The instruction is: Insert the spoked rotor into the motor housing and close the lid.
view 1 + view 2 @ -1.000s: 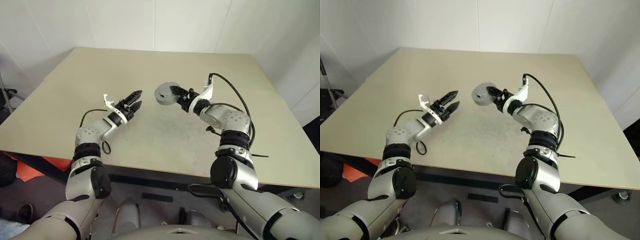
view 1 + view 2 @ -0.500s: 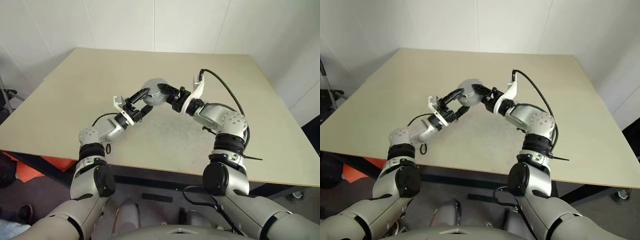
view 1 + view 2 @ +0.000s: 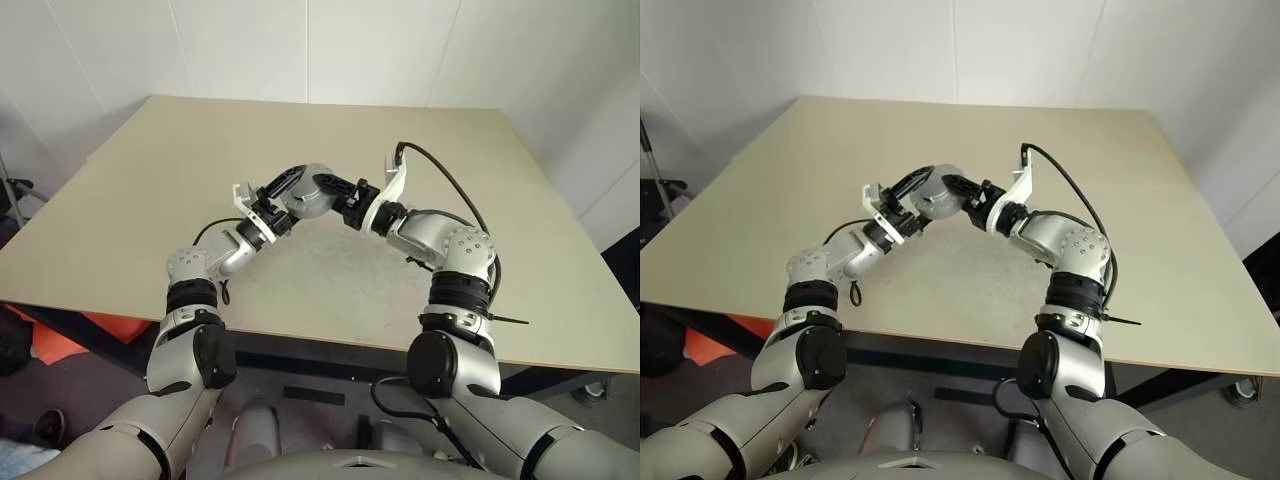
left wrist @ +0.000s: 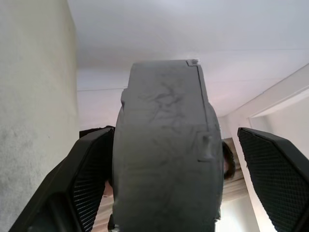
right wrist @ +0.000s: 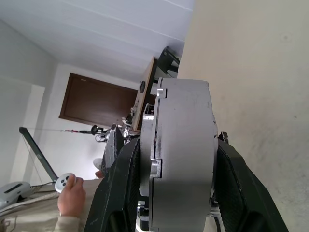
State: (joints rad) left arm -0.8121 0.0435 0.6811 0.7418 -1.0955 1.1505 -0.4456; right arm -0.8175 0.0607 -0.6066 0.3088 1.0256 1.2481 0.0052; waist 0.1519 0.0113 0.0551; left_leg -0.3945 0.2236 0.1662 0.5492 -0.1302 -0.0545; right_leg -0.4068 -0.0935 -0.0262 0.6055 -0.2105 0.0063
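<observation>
The right hand point(image 3: 335, 192) grips the grey round housing point(image 3: 312, 190) by its flat sides and holds it up in the air over the middle of the tabletop point(image 3: 420, 140). In the right wrist view its two fingers point(image 5: 120, 193) press on both faces of the housing point(image 5: 181, 154). The left hand point(image 3: 280, 195) is spread wide around the housing from the other side. One finger point(image 4: 91, 179) is right by it; the other finger point(image 4: 275, 179) stands apart. A person's hand point(image 5: 72, 195) holds a small controller point(image 5: 64, 182) far behind.
</observation>
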